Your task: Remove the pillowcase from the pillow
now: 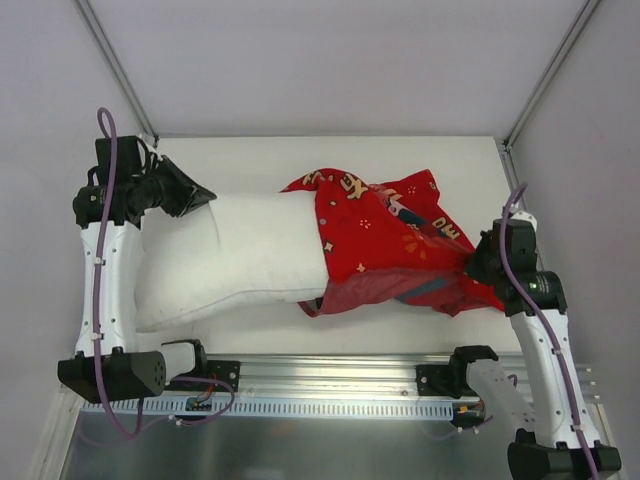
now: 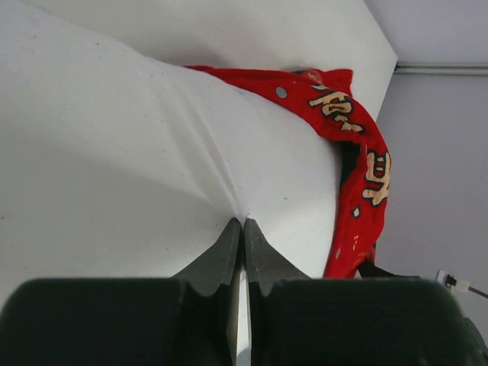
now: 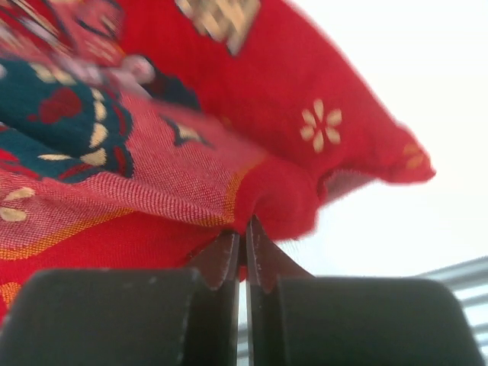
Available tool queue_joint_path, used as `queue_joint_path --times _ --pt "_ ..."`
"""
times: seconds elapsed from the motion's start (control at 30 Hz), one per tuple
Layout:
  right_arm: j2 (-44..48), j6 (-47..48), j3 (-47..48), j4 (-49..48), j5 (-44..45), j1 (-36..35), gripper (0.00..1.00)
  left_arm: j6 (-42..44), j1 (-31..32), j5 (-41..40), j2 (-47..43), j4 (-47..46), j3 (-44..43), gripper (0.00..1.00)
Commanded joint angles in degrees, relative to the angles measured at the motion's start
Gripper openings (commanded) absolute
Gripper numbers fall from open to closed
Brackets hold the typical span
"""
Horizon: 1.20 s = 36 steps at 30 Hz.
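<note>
Pillowcase [image 1: 390,245] and pillow [image 1: 225,255] lie together across the white surface [image 1: 350,165], the long axis running left to right. The left end sits a little closer to the near edge than the right.

The pillow is the larger of the two. Its left part is bare and white, and its right end is inside the red cover.

The pillowcase sheathes only that right end. Its open mouth faces left and its closed end points right, toward the right arm [image 1: 545,330]. Along the near hem the fabric is turned up and shows the duller red inside. The printed side faces up and is rumpled.

At the pillow's far-left corner, the left arm [image 1: 105,270] reaches in. The left jaws are pressed together on a pinch of white pillow fabric, and creases run into their tips in the left wrist view.

The right jaws are clamped on a bunched fold of red cloth at the pillowcase's right end.
</note>
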<state>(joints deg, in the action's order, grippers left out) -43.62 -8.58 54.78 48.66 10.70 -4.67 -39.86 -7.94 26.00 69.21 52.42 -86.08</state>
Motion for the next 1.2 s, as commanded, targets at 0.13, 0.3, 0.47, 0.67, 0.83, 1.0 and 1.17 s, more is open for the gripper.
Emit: queue_joint_path --times 0.13,0.3,0.47,0.67,0.83,1.0,1.17 --pt "3.89 -0.92 -7.77 -1.11 2.32 1.94 0.01 3.90 -1.90 -4.48 -2.94 -5.31 9.18 0.04" --pt "2.05 2.07 -0.05 -1.90 -10.08 0.45 0.40 6.54 -1.29 -0.51 -3.12 -5.32 7.52 0.82" --pt "-0.93 0.58 7.43 -4.45 -3.25 -12.43 0.88 4.53 9.82 -8.58 -1.28 -4.79 6.89 0.93" --pt "-18.67 2.33 22.71 -5.77 3.80 -27.30 0.99 -1.36 22.88 -17.55 7.51 -4.52 4.61 0.99" --pt "-35.28 6.81 36.60 -4.02 2.75 -31.36 0.96 -5.05 28.50 -20.89 13.48 -4.44 3.20 0.99" --pt "-53.13 8.14 52.86 -1.03 -2.08 -33.12 0.96 -6.46 30.18 -18.10 17.80 -4.87 6.62 0.99" --pt "-65.62 12.09 62.89 4.68 -3.05 -34.62 0.96 -6.99 31.41 -16.42 17.02 -7.94 12.16 0.63"
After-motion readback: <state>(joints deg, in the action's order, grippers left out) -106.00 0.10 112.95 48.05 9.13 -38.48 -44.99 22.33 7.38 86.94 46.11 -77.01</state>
